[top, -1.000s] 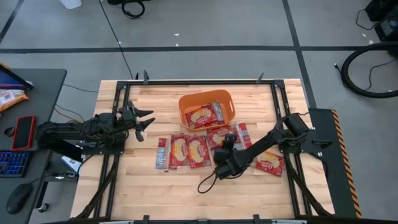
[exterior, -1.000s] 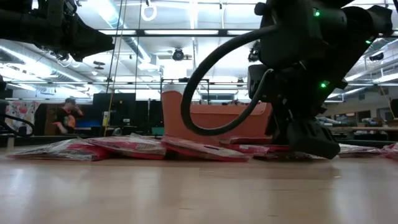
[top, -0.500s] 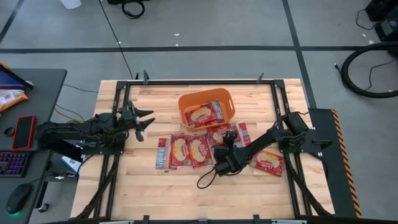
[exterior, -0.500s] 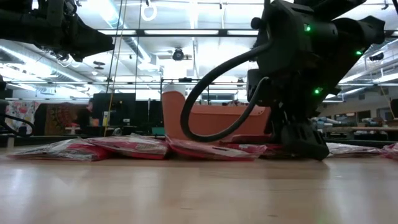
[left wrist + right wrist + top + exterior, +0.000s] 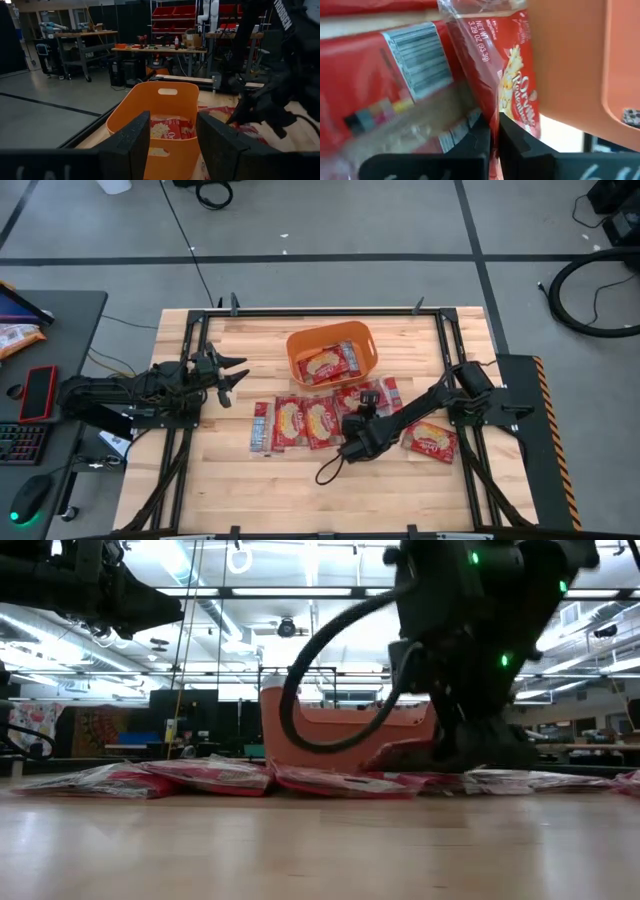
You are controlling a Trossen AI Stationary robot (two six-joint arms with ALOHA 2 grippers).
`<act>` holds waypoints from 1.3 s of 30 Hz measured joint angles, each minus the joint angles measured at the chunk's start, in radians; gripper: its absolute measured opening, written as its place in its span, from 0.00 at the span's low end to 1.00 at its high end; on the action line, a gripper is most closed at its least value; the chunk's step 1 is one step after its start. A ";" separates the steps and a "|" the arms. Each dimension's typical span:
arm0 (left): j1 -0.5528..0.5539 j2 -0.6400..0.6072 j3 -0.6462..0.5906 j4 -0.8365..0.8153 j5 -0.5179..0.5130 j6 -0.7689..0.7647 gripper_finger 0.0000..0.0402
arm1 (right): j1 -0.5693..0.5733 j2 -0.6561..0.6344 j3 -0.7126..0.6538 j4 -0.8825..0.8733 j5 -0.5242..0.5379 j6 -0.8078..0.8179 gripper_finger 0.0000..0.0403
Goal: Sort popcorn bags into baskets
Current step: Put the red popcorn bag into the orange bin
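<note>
I am watching the right gripper point(image 5: 362, 412) working low over the middle of the table point(image 5: 250, 490), just in front of the orange basket point(image 5: 331, 356). Its fingers point(image 5: 470, 135) are pinching the edge of a popcorn bag point(image 5: 512, 75), with only a thin gap showing between them and the red film caught in it. That bag is lying with its long axis running roughly left to right along the basket's near wall, tilted up at the gripped end, its printed face turned toward the basket wall.

Two bags point(image 5: 328, 364) are already lying flat inside the basket, toward the near edge. A row of loose bags point(image 5: 290, 423) is spreading left of the gripper, and one more bag point(image 5: 432, 442) is sitting toward the right edge, under the right arm. The arm's black cable point(image 5: 310, 690) is looping down in front of the basket.

The left gripper point(image 5: 232, 375) is hanging by the left edge, fingers point(image 5: 127, 145) spread wide and holding nothing.
</note>
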 joint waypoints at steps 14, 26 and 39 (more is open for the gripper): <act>0.000 0.000 0.000 -0.042 0.007 -0.072 0.41 | 0.009 -0.001 0.379 -0.499 0.142 0.040 0.04; 0.000 0.000 0.000 -0.039 0.074 -0.100 0.41 | -0.097 -0.004 0.390 -0.467 0.415 -0.048 0.08; 0.000 0.000 0.000 -0.040 0.074 -0.099 0.41 | -0.356 -0.004 0.273 0.242 0.107 -0.741 0.10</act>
